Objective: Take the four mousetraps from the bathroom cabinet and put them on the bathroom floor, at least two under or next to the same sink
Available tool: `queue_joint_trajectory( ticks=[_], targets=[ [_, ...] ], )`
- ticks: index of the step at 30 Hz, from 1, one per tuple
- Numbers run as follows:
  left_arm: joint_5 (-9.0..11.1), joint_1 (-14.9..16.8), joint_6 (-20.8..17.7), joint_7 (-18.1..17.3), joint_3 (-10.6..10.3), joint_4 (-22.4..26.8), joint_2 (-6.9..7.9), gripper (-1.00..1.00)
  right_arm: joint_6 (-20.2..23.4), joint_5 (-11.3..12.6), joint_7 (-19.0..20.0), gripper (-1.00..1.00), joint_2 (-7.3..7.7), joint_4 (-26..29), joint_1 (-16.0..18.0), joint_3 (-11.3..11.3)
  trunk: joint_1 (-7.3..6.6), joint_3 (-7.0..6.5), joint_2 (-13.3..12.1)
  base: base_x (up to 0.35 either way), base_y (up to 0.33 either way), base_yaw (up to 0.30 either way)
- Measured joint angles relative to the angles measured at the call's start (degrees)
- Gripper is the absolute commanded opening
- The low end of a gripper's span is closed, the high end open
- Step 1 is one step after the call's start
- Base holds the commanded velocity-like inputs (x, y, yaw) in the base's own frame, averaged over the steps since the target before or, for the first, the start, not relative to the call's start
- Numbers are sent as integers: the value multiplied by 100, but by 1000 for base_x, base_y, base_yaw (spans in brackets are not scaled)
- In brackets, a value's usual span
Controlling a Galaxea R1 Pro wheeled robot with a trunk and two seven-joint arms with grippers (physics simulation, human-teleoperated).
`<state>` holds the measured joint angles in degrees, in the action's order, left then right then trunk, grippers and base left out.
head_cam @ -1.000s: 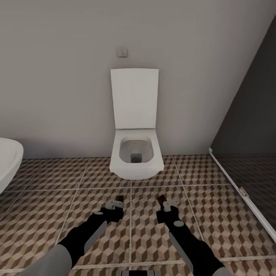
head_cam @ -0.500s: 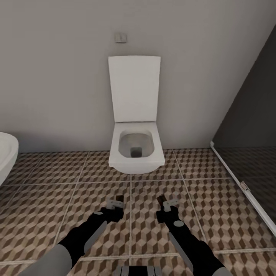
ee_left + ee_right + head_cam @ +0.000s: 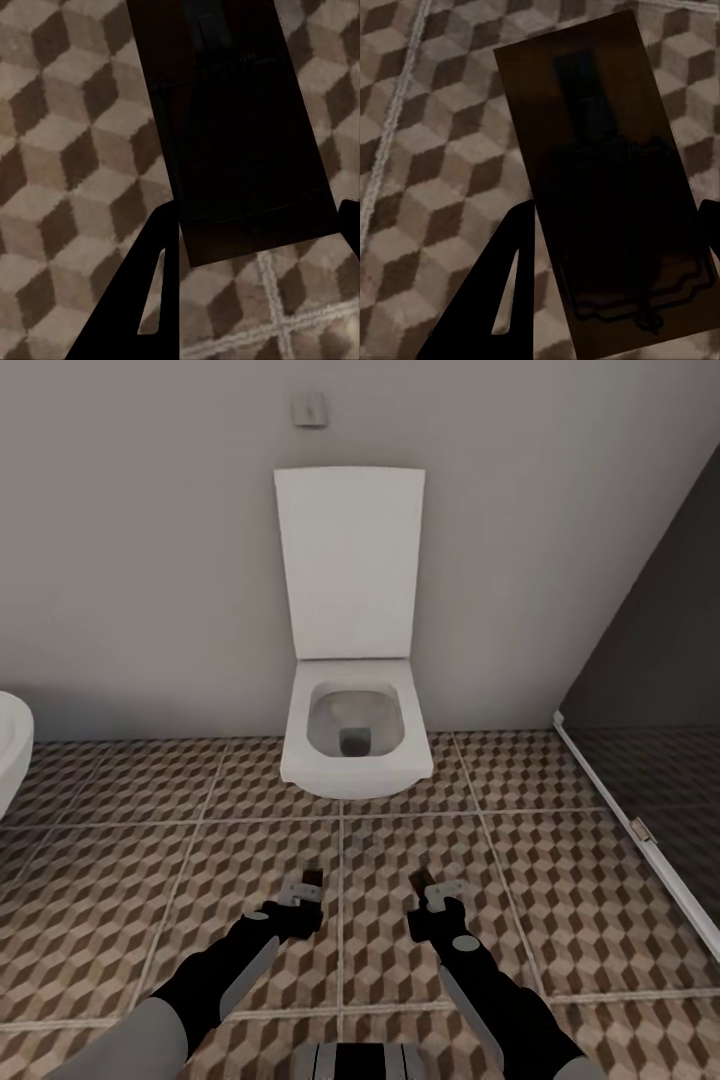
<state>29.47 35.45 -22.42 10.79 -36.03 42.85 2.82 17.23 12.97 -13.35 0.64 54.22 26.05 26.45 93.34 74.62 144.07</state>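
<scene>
Mousetraps in both grippers; no writing legible.

Cube-pattern bathroom floor; white toilet above it at wall.

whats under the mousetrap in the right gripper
Beneath the mousetrap held in the right gripper lies the bathroom floor, its cube-pattern tiles and a grout line visible around the board. The patch directly below the board is covered.

Both black hands, left hand and right hand, hover over the cube-patterned brown tiled bathroom floor; beyond them stands a white open-lidded toilet.
</scene>
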Motion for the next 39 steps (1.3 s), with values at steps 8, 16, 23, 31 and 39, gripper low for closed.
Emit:
queue_joint_trajectory(
  ticks=[8,16,23,31,39],
  targets=[
    [0,0,0,0,0,-1,0,-100,-3,0,0,-100,0,0,0,-1,21,177,11,0,0,0],
    [0,0,0,0,0,0,0,-100,-3,-1,0,-100,0,0,0,-1,41,355,22,0,0,0],
    [0,0,3,0,0,0,0,-100,-11,-3,0,-100,0,0,0,-1,59,510,31,0,0,0],
    [0,0,5,0,0,0,0,-100,-12,-6,0,-100,0,0,0,1,80,687,42,0,0,0],
    [0,0,8,0,0,0,0,-100,-12,-9,6,-100,0,-4,0,-1,100,865,52,0,0,0]
  ],
)
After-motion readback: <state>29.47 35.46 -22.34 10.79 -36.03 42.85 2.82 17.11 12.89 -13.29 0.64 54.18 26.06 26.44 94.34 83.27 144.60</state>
